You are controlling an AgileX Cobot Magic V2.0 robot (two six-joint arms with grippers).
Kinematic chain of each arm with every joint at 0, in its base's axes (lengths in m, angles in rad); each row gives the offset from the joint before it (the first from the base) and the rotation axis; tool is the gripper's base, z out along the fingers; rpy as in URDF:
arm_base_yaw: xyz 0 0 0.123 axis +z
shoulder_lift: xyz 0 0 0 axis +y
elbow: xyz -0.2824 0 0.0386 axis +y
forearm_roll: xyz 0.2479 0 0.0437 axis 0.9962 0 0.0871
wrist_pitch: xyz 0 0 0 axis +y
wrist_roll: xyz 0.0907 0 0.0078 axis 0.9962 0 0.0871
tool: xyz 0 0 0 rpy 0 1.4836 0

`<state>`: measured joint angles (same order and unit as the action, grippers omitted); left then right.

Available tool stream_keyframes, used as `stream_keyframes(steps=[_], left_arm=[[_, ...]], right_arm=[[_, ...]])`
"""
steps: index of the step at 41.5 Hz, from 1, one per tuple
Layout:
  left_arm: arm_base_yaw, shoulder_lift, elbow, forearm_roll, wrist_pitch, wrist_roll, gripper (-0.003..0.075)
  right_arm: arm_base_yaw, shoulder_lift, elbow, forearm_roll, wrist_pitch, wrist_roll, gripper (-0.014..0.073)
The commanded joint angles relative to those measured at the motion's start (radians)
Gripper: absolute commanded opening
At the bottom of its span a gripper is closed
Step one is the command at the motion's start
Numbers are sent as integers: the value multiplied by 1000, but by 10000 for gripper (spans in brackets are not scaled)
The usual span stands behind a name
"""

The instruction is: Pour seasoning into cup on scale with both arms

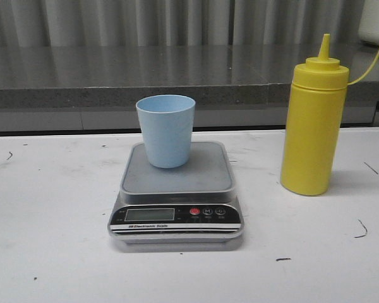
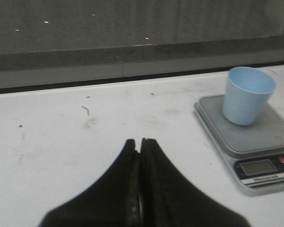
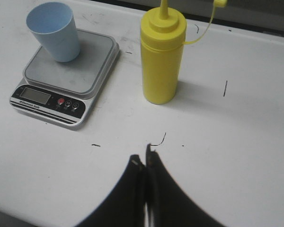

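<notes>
Well apart: seasoning (image 3: 163, 56), right pincer (image 3: 145, 161).

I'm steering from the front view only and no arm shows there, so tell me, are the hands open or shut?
Observer: Both shut. The left hand has its fingers pressed together over bare table.
Operator: And the right one?
Observer: The right hand is shut too, short of the yellow bottle.
Operator: Anything in the cup?
Observer: The right wrist view looks into the blue cup on the scale; it appears empty.
</notes>
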<state>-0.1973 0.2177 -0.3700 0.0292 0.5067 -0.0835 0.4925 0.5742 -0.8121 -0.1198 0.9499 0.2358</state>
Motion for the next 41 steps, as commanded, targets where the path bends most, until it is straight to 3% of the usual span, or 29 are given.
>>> stream_keyframes(steps=[1, 8, 19, 41], left_arm=[[70, -91, 94, -15, -182, -9, -20], [152, -204, 262, -29, -348, -9, -20], [139, -242, 401, -74, -541, -9, -20], [110, -242, 398, -10, -532, -3, -20]], right_arm=[[0, 1, -32, -12, -63, -10, -68], [0, 1, -32, -12, -63, -10, -68], [0, 1, -32, -12, -62, -10, -68], [0, 1, -32, -12, -62, -10, -68]])
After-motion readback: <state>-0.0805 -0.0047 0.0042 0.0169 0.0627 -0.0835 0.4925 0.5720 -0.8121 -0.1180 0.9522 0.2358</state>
